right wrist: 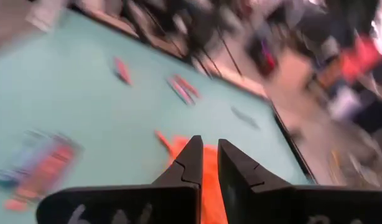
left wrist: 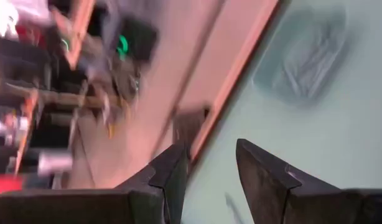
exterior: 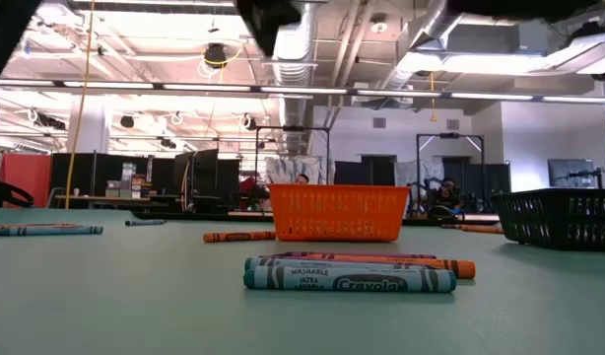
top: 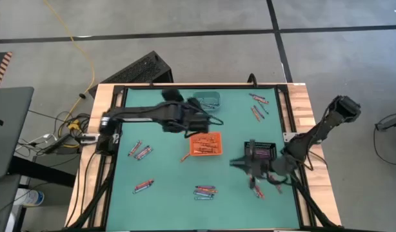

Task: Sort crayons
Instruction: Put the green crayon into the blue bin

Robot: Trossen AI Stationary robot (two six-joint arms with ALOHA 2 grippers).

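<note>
Crayons lie in small groups on the green table: near the front edge (top: 204, 191) (exterior: 350, 274), at the left (top: 139, 150), front left (top: 144, 185), far right (top: 258, 106), and beside the black tray (top: 257, 189). One orange crayon (top: 185, 157) lies beside the orange tray (top: 205, 144). My left gripper (top: 212, 121) (left wrist: 209, 163) hangs open above the table, between the teal tray (top: 207, 100) and the orange tray, with nothing between its fingers. My right gripper (top: 240, 163) (right wrist: 208, 155) is held above the table just left of the black tray (top: 261, 153), pointing toward the orange tray (right wrist: 209, 180).
The orange tray holds several crayons, and the teal tray (left wrist: 306, 56) holds a few. A dark frame rail (top: 198, 87) and wooden borders run around the green mat. Open mat lies between the crayon groups at the left and front.
</note>
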